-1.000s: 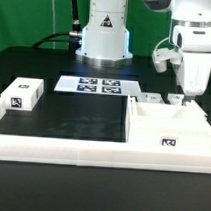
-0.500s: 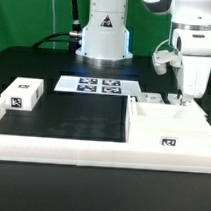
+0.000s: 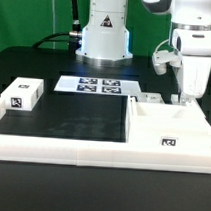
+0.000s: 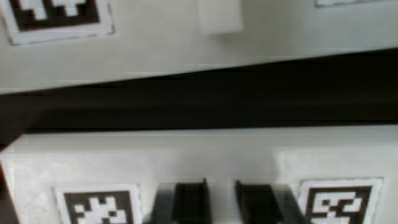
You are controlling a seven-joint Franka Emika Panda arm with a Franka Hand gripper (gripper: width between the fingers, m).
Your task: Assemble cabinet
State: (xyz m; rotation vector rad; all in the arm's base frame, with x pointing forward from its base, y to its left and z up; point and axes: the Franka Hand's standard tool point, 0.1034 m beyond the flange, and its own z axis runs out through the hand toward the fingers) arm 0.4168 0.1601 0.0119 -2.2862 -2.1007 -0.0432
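Note:
The cabinet (image 3: 168,127), a large white box with a square tag on its front, stands at the exterior view's right. My gripper (image 3: 181,96) reaches straight down onto a separate white panel behind it. In the wrist view the two dark fingers (image 4: 185,206) stand close together, with a thin white strip of a tagged white panel (image 4: 151,160) between them. The gripper (image 4: 217,206) is shut on that panel, which has a tag on either side of the fingers. A small tagged white piece (image 3: 149,97) lies just behind the cabinet.
The marker board (image 3: 94,86) lies flat in front of the robot base (image 3: 102,38). A small white tagged box (image 3: 24,94) sits at the exterior view's left. The long white L-shaped border rail (image 3: 71,147) runs along the front.

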